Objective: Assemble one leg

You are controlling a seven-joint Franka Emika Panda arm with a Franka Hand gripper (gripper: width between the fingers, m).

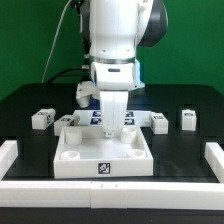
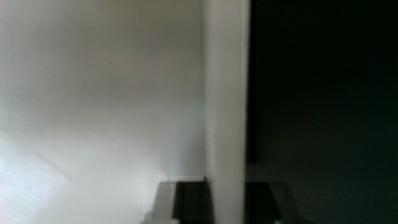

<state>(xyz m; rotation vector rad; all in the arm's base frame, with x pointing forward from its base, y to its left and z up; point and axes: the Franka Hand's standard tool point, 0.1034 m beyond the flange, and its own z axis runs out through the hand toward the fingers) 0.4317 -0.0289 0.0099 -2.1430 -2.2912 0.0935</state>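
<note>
Several legs, small white blocks with tags, lie on the black table: two at the exterior view's left [image 1: 41, 119], two at its right [image 1: 158, 122] [image 1: 187, 118]. The large white square tray part [image 1: 103, 167] sits in the middle. My gripper [image 1: 113, 127] is down at the tray's back wall. In the wrist view my dark fingers [image 2: 187, 205] sit on either side of a white upright strip, the tray's wall [image 2: 224, 100], and appear closed on it. My gripper [image 2: 226, 206] holds no leg.
The marker board [image 1: 93, 117] lies just behind the tray, partly hidden by the arm. White barrier rails run along the exterior view's left [image 1: 8, 152], right [image 1: 214, 156] and front [image 1: 110, 192] of the table. A green wall stands behind.
</note>
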